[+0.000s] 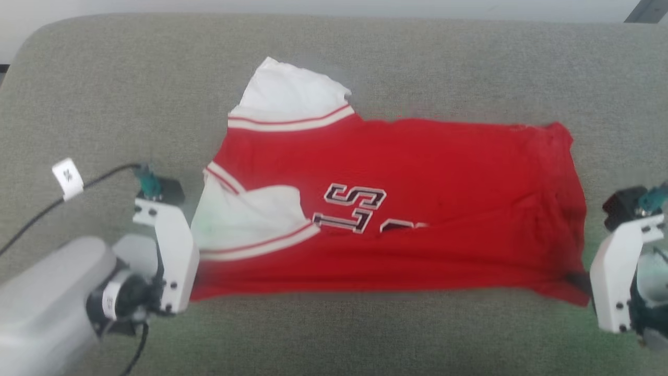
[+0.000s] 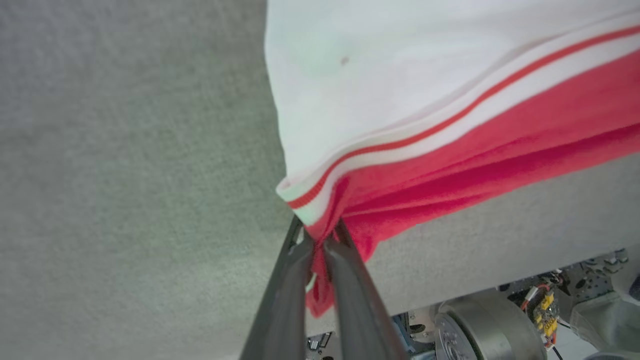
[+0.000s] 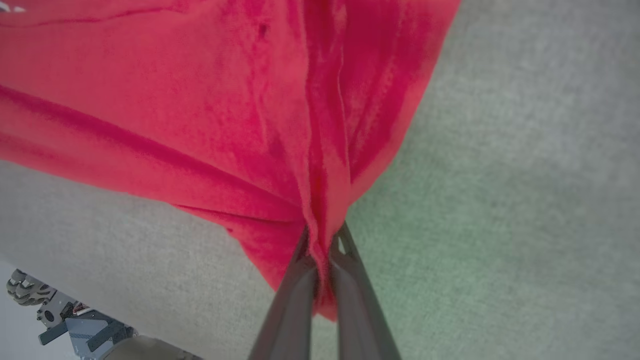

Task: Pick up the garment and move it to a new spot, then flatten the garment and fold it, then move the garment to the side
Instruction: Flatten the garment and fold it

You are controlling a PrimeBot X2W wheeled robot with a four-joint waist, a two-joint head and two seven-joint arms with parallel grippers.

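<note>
Head view, looking down: a bright red T-shirt (image 1: pixel 417 172) lies spread sideways across a grey-green fabric surface (image 1: pixel 365 52), collar end toward the left and hem toward the right. One white sleeve (image 1: pixel 289 94) sticks out at the far left corner, edged with red-and-white striped trim (image 1: pixel 292 121). The other white sleeve (image 1: pixel 240 219) lies folded over the chest. Black-and-white block lettering (image 1: pixel 355 203) shows mid-chest, its lower part hidden under a fold of red cloth that runs along the near edge. A white wrist bracket (image 1: pixel 167 245) on the left arm sits at the shirt's near left corner, with a black cable (image 1: pixel 36 216) and a white tag (image 1: pixel 68 178) trailing from it. The right arm's white bracket (image 1: pixel 618 277) sits at the near right corner. Left wrist view: the left gripper (image 2: pixel 322 237) has its two dark fingers pressed together on a red corner of the shirt, just below the striped sleeve trim, and a small tail of red cloth pokes out between them. Right wrist view: the right gripper (image 3: pixel 322 245) is likewise pinched closed on a bunched corner of the red hem, with creases fanning out from the grip across the cloth. All three pictures are slightly soft with blur
</note>
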